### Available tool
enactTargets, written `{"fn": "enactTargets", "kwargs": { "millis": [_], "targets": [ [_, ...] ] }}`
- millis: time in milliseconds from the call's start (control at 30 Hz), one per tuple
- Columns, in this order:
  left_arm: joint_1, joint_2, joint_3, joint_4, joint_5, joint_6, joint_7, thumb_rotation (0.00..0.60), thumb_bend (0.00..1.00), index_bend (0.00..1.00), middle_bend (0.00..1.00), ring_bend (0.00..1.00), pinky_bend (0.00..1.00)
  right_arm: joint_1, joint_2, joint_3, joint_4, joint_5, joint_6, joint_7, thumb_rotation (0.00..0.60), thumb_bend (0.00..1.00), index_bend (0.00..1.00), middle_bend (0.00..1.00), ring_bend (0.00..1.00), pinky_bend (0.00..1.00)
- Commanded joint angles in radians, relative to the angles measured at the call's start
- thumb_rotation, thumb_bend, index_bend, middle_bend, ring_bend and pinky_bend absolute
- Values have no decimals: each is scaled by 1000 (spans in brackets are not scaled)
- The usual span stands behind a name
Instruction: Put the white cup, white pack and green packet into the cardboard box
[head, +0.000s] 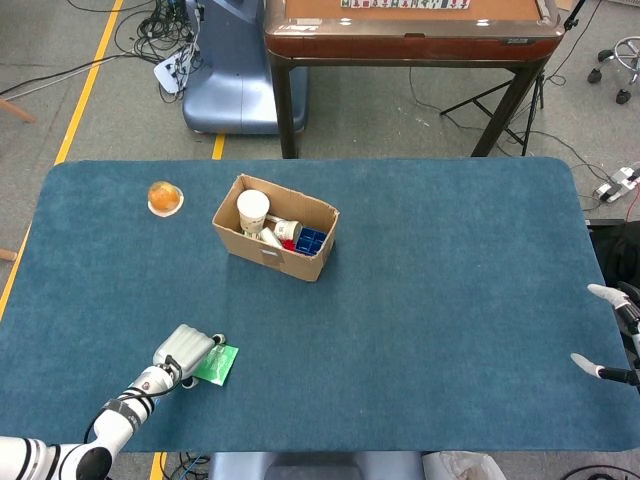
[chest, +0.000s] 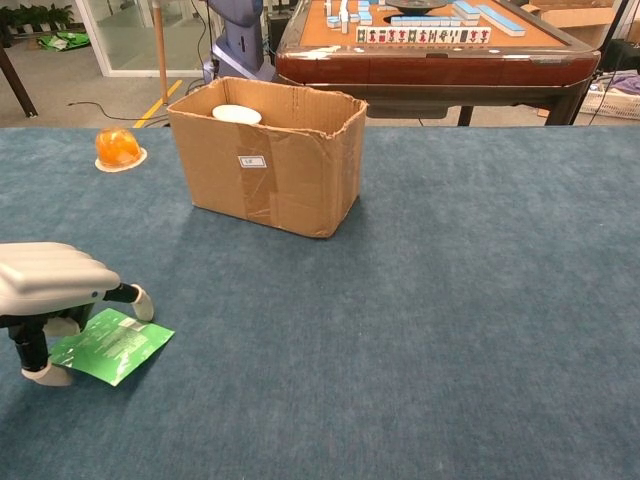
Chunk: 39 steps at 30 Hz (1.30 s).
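Spanning both views, the blue bench (head: 450, 300) carries a cardboard box (chest: 270, 160) toward its far left, with the white cup (head: 253, 211) upright inside and a white pack (head: 285, 229) lying beside it. The left hand (chest: 45, 290) sits low at the near-left edge, palm down, fingers curled over the green packet (chest: 112, 345), not yet pinching it against the thumb. Only two fingertips of the right hand (head: 610, 330) show, spread apart and holding nothing.
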Motion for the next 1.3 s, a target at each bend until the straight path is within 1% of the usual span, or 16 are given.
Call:
{"fn": "enactTargets", "kwargs": {
  "millis": [33,167,500,633,1000,1300],
  "targets": [
    [-2,-1,2,2,0,0,-2,600,173,249,1000,802,877,0,0,0,0,0,0,0,600,86,186,195,37,173],
    [-1,-3,3,4,9,-1,-15,600,173,294,1000,802,877,0,0,0,0,1,0,0,600,85,186,195,37,173],
    [12,-7,4,20,62,-8,-68,600,173,501,993,786,875,-1,0,0,0,0,1,4,600,85,185,195,37,173],
    [15,-7,4,24,77,-15,-87,600,184,556,980,775,872,-1,1,0,0,0,1,4,600,85,186,195,37,173],
    [35,16,-6,16,158,-35,-181,600,245,583,945,745,866,2,0,-1,0,0,-3,4,600,86,186,195,37,173],
    [48,24,-11,17,199,-41,-220,600,285,604,914,720,849,2,1,-1,0,-1,-4,6,600,85,185,195,38,173]
  ]
}}
